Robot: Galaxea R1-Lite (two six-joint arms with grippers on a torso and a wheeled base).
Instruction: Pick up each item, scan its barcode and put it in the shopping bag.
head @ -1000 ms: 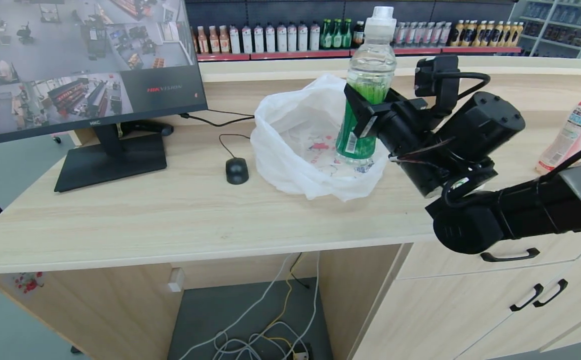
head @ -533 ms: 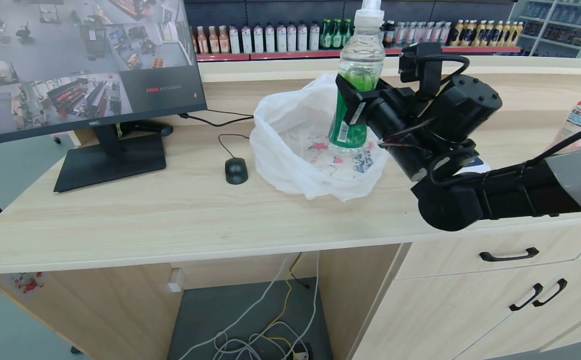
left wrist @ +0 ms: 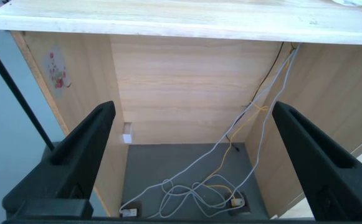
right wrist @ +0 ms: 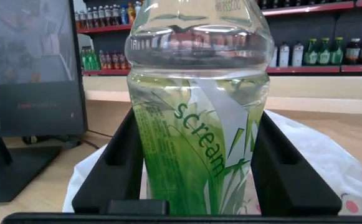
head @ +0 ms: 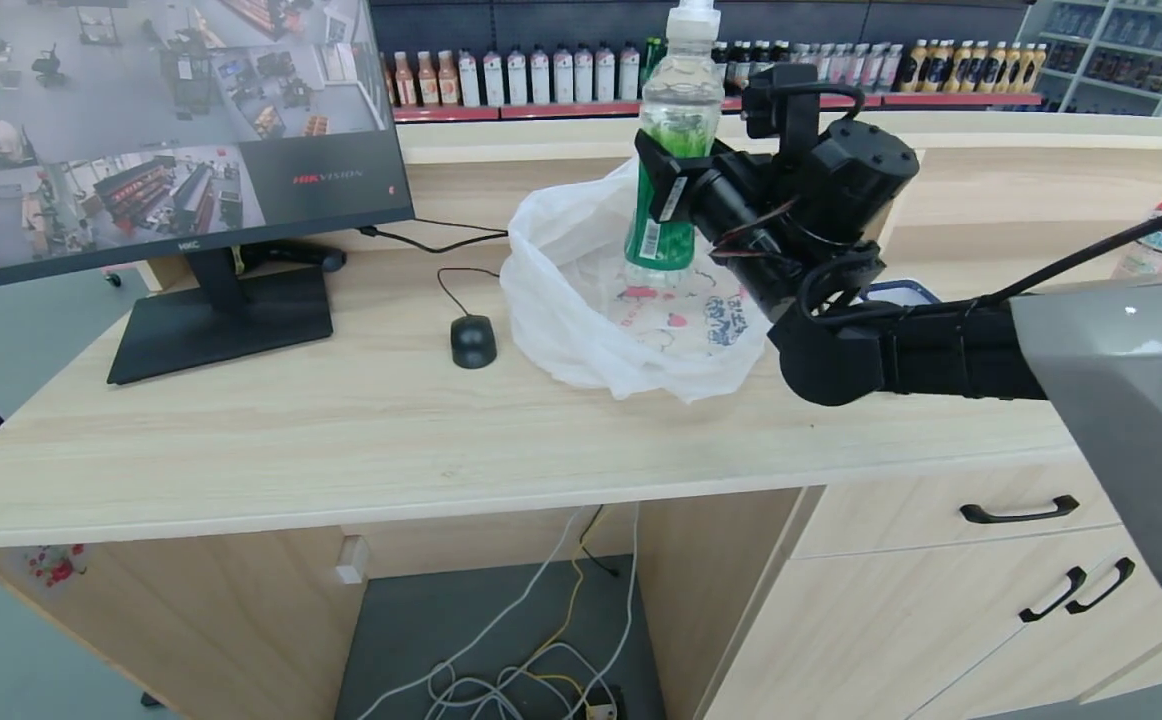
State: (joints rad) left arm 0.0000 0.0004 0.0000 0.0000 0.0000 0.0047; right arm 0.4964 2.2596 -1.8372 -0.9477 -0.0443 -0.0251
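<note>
R end effector [head: 663, 188] clamped on clear plastic bottle w/ green label and white cap [head: 679, 105], fingers either side at approx mid-body [right wrist: 199, 124]. Bottle upright, held over open mouth of white plastic shopping bag [head: 561, 300]; can't tell if base is inside rim. Bag sits on light wood tabletop [head: 341, 420]. L end effector [left wrist: 196, 155] fingers wide apart, in front of desk just above tabletop height, facing loose cables [left wrist: 199, 186] on the floor.

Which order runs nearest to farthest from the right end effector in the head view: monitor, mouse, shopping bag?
1. shopping bag, just under the right end effector and its bottle.
2. mouse, on the counter left of the bag.
3. monitor, at the far left.
</note>
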